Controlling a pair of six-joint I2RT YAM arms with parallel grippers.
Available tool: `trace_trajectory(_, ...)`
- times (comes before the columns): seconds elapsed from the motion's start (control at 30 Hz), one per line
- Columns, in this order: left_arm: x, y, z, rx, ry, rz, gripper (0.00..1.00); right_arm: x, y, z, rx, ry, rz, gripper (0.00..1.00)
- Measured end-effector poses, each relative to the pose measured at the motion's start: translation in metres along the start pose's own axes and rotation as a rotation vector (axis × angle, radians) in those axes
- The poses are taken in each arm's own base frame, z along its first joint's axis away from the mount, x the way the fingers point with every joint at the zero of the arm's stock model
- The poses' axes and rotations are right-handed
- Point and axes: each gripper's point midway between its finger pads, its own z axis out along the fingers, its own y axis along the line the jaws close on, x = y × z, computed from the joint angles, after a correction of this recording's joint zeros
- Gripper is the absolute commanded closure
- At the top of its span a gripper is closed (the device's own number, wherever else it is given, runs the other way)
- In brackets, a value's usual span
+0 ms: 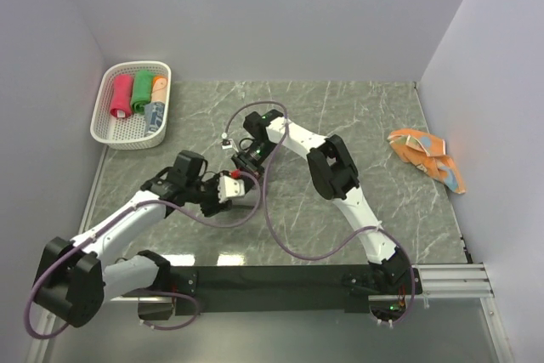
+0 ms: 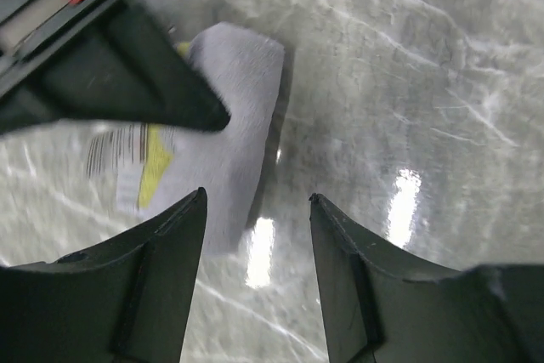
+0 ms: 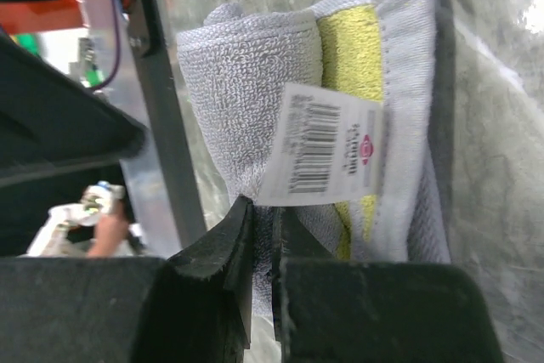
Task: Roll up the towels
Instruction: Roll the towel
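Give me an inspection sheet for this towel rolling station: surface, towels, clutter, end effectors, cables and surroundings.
Surface: grey marbled table, with glare patches.
Job's things: grey towel with yellow stripe and barcode tag, partly rolled, between the arms; orange towel crumpled at right; pink-red roll, green roll, orange roll and grey-blue roll in the white basket.
Clutter: nothing seen.
End effectors: left end effector open over the grey towel's edge; right end effector shut, apparently pinching the grey towel.
Cables: purple cable loops over the table.
Surroundings: plain pale walls.
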Motion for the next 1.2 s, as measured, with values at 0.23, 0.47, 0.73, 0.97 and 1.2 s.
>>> trace_trajectory(0.23,0.011,-0.006,0.036,0.027,0.072,0.192,0.43,0.004,0.002,0.002,-0.056,-0.002,0.084,1.0)
trace_trajectory(0.47,0.016,0.001,0.052,-0.008,0.1,0.296,0.45,0.01,-0.002,0.001,-0.066,0.008,0.095,1.0)
trace_trajectory(0.73,0.013,-0.015,0.052,0.004,0.085,0.346,0.44,0.026,0.004,0.008,-0.145,0.018,0.16,1.0)
trace_trajectory(0.97,0.009,-0.033,0.044,0.002,0.07,0.354,0.41,0.041,0.014,0.018,-0.19,0.055,0.211,1.0)
trace_trajectory(1.2,0.011,-0.037,0.038,-0.008,0.083,0.315,0.39,0.053,0.023,0.027,-0.215,0.09,0.25,1.0)
